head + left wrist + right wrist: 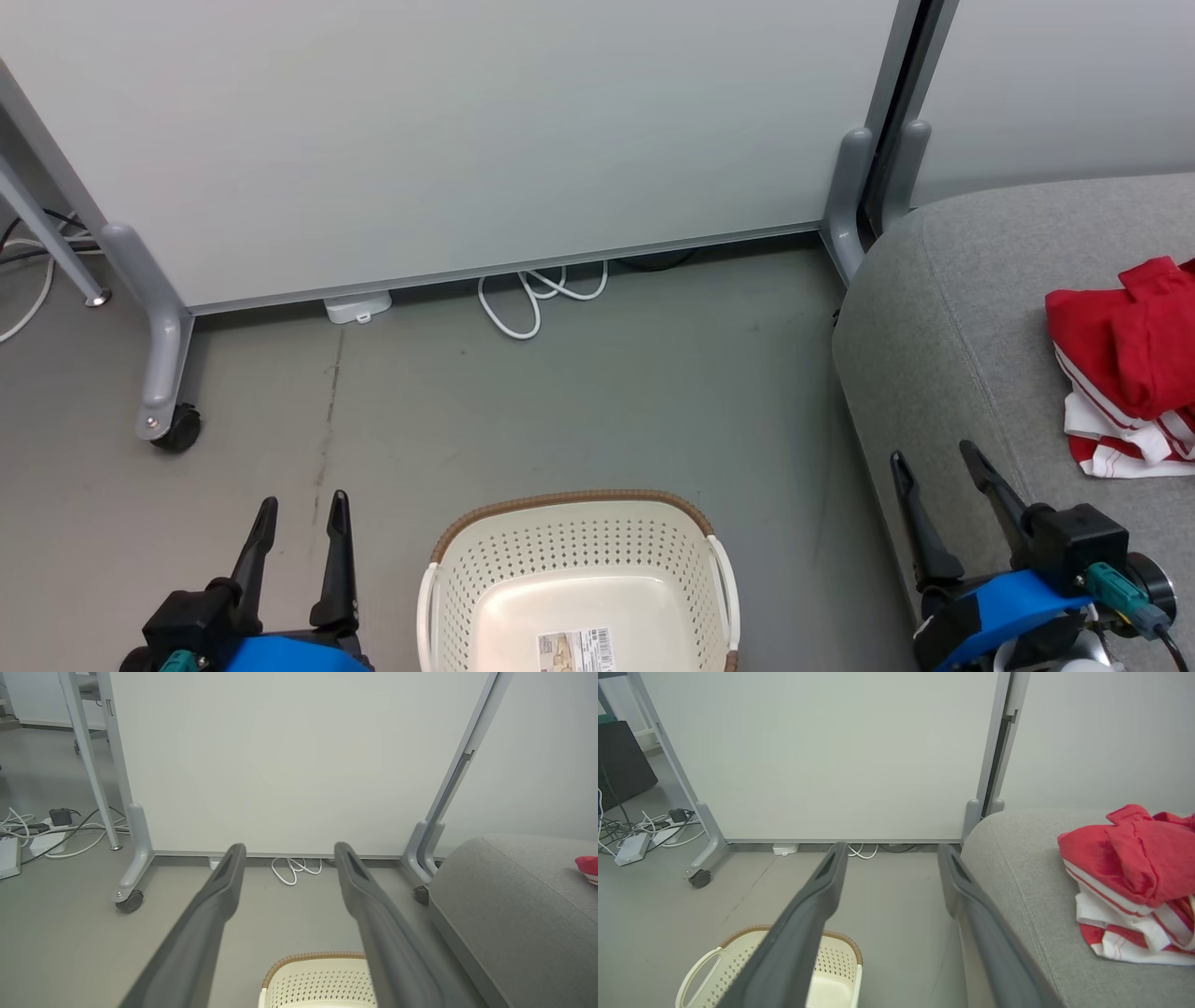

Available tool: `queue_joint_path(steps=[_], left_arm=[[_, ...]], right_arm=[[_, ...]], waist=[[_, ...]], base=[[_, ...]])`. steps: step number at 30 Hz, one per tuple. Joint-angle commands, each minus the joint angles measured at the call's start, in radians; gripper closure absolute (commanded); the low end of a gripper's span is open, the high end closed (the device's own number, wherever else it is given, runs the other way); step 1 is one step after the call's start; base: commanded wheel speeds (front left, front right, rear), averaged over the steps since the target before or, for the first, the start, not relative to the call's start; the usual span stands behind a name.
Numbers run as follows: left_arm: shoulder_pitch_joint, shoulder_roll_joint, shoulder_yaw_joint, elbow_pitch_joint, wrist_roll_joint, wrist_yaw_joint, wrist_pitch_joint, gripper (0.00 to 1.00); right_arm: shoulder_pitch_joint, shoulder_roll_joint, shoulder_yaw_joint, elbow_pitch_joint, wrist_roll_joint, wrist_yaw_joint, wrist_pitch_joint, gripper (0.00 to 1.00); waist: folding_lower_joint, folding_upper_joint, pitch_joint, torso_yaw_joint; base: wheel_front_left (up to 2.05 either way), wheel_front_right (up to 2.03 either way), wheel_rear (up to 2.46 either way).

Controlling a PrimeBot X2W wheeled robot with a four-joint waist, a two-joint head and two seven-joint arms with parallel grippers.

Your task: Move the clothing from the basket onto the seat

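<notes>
Grey floor [607, 401] is recorded nearest, with the left gripper [304, 500] and right gripper [934, 453] both spread wide and empty, flanking the cream basket [569, 499], whose visible bottom is bare. Farther right, the red-and-white clothing [1130, 355] is heaped on the grey seat [952, 308]. It is judged light and limp, best pinched at a raised fold.

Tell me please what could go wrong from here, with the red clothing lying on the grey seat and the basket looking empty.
1. The open right gripper hangs near the clothing heaped on the seat; a sweep to the right might snag and drag it.
2. The basket stands on the floor close before the robot; driving forward might knock it.
3. Its near end is out of view, so a leftover piece could be missed.
</notes>
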State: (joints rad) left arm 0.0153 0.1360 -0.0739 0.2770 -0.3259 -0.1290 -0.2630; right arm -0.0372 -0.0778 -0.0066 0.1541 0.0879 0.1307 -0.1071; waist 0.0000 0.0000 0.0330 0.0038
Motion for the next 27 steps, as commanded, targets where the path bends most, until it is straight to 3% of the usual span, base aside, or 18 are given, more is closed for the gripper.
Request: queue_joint_path(steps=[1, 3, 4, 9, 27], left_arm=[[-0.013, 0.005, 0.000, 0.001, -0.001, -0.002, -0.003, 0.00], [-0.013, 0.005, -0.004, 0.002, -0.004, -0.002, -0.003, 0.00], [0.000, 0.000, -0.003, 0.002, -0.002, 0.000, 0.000, 1.00], [0.016, -0.018, -0.004, 0.040, -0.013, 0.000, 0.009, 1.00], [-0.020, -0.031, 0.038, 0.022, -0.314, 0.000, 0.093, 1.00]], right_arm=[[-0.008, 0.002, -0.001, 0.005, 0.001, 0.000, -0.006, 0.00], [-0.010, 0.003, -0.002, 0.009, 0.003, 0.000, -0.009, 0.00], [0.000, 0.001, -0.001, 0.009, 0.003, 0.000, -0.005, 1.00], [0.019, 0.007, -0.003, 0.055, 0.015, 0.000, 0.004, 1.00], [-0.004, 0.011, -0.028, 0.061, 0.369, 0.000, 0.055, 1.00]], waist=[[0.0000, 0.0000, 0.000, -0.001], [0.0000, 0.0000, 0.002, -0.003], [0.0000, 0.0000, 0.002, -0.003], [0.0000, 0.0000, 0.002, -0.003], [0.0000, 0.0000, -0.003, -0.003]], base=[[0.00, 0.00, 0.00], [0.00, 0.00, 0.00], [0.00, 0.00, 0.00], [0.00, 0.00, 0.00], [0.00, 0.00, 0.00]])
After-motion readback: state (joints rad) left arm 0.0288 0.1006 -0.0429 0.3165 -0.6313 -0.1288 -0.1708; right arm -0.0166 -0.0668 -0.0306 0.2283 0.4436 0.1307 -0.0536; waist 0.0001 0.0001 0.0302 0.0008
